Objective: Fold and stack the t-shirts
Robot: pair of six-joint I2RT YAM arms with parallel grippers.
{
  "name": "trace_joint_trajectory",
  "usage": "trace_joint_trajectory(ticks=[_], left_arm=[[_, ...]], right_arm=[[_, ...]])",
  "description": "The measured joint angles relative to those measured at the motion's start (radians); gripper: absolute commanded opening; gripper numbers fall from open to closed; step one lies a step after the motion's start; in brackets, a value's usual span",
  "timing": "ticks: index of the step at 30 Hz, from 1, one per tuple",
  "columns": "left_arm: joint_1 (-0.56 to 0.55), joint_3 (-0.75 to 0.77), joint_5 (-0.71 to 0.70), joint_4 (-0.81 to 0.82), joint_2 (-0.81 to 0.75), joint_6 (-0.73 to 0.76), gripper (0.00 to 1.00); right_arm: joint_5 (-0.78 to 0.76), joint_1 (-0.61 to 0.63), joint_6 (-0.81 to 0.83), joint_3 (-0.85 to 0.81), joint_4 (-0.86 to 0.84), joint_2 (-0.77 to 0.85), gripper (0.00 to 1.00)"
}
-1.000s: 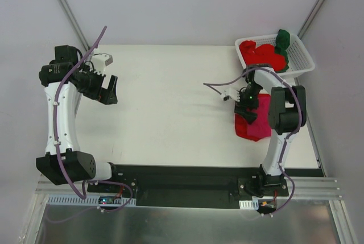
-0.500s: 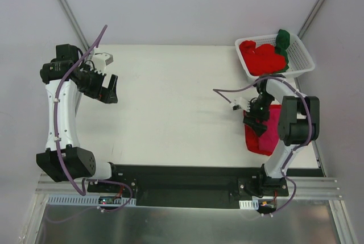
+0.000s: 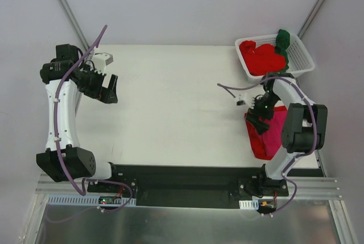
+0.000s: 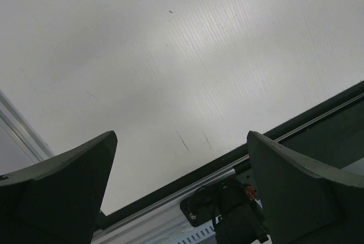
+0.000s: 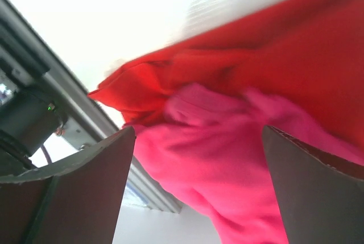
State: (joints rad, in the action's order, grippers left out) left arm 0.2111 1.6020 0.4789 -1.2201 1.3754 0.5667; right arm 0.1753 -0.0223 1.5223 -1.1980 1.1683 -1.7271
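A magenta-pink t-shirt [image 3: 278, 124] lies folded on top of a bright red t-shirt [image 3: 260, 144] at the right side of the white surface [image 3: 170, 102], close to its near edge and just in front of the right arm's base. The two make one fairly flat, folded stack with straight edges, the pink one rumpled in places; in the right wrist view the pink cloth bulges in thick rounded folds, and the red one spreads out from under it with a creased corner pointing towards the surface's edge. More red t-shirts [image 3: 261, 56] sit heaped in the white slotted basket [image 3: 302, 57] at the far right corner, with a dark green t-shirt [image 3: 282, 41] draped over its far rim. The right gripper [image 5: 198, 136] hangs directly over the pink-and-red stack with its jaws spread wide; no cloth is pinched between them, and I cannot tell whether the fingertips touch the fabric. The left gripper [image 4: 181, 136] is well apart from all the shirts, raised over the left side of the surface, its jaws also spread wide and holding nothing, with only bare white surface, the dark front rail and a black arm-base part with wires seen between them.
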Motion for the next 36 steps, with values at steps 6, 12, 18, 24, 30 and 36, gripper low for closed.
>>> trace_joint_trajectory(ticks=[6,12,18,24,30,36], left_arm=[[0.000,0.000,0.000,0.000,-0.001,0.000,0.99],[0.000,-0.012,-0.001,0.000,-0.010,0.003,0.99],[0.000,-0.026,-0.002,0.000,-0.019,0.004,0.99],[0.000,-0.027,-0.016,0.000,-0.019,0.005,0.99],[0.000,-0.027,-0.019,0.000,-0.019,0.004,0.99],[0.000,-0.026,-0.023,0.000,-0.019,0.004,0.99]], right_arm=[[0.034,-0.002,-0.037,-0.232,0.021,0.007,0.97],[-0.003,-0.066,0.067,-0.232,0.045,0.059,0.97],[-0.060,-0.223,0.198,-0.189,0.047,0.064,0.97],[-0.083,-0.317,0.253,-0.189,0.034,0.032,0.97],[-0.070,-0.318,0.244,-0.164,-0.016,-0.035,0.97],[-0.081,-0.321,0.235,-0.113,-0.064,-0.058,0.97]])
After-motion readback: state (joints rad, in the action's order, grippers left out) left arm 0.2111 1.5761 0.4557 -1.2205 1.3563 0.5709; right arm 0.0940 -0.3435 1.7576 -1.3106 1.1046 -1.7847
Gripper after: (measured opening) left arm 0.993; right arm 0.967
